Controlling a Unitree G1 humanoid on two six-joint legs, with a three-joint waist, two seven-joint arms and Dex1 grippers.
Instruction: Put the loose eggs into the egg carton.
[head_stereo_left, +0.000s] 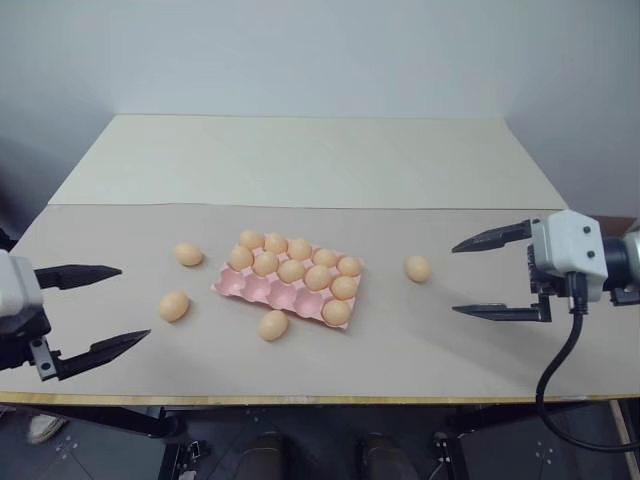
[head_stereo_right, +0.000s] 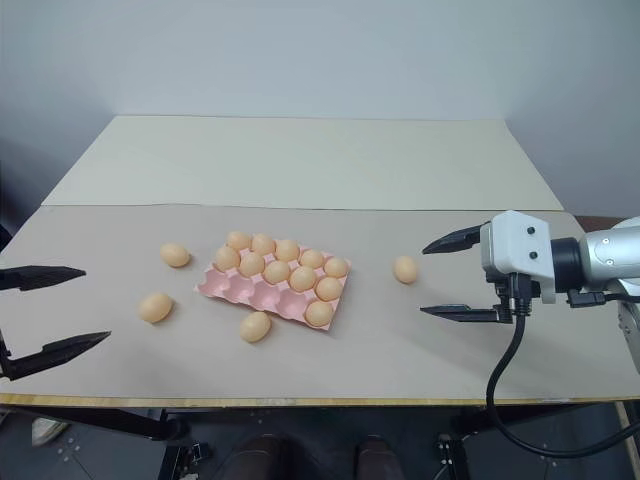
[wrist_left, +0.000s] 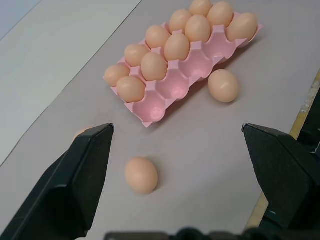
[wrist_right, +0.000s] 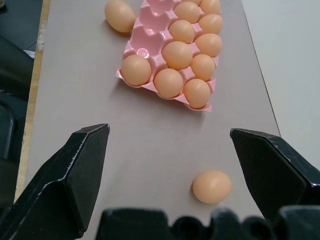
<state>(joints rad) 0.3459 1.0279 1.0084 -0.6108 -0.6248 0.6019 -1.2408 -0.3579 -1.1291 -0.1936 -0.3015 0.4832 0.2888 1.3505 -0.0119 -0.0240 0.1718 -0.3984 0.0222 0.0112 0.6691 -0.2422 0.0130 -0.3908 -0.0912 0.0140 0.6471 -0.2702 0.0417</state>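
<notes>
Lone egg (head_stereo_left: 418, 268) on table (head_stereo_left: 400, 350), well right of the egg carton (head_stereo_left: 262, 289), sits just left of our right gripper (head_stereo_left: 492, 276), jaws wide, empty, nearest arm. Left gripper (head_stereo_left: 97, 308) also released, w/ three more loose eggs nearby.

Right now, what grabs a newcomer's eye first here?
The pink egg carton mid-table, mostly filled with tan eggs but with its near row largely empty. Four loose eggs lie around it: two on its left, one against its near edge, one apart on the right. The left gripper and right gripper hang open at either side, holding nothing.
</notes>
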